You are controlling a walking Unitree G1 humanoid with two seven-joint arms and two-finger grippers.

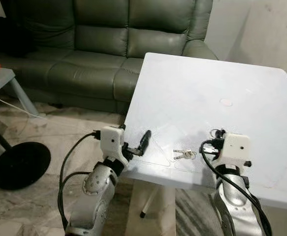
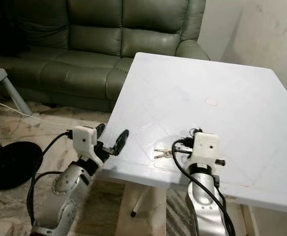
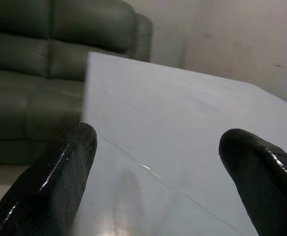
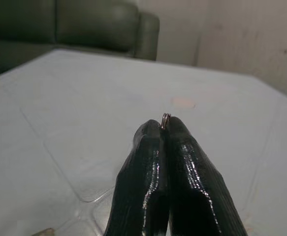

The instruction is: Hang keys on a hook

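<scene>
Left gripper (image 1: 139, 143) at near-left edge of white square desk (image 1: 222, 78), black jaws spread wide, nothing between. Small bunch of silver metal keys (image 1: 184, 155) flat on desk between both arms. Right gripper (image 4: 165, 129) jaws pressed together, pinching thin metal key ring (image 4: 166, 118) at tips, above desk.

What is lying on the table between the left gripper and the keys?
Nothing: in the left eye view, only bare white table separates the left gripper from the keys.

left gripper (image 3: 155, 167): fingers spread wide, arm raised forward;
right gripper (image 4: 165, 129): fingertips pressed together, wrist raised
</scene>
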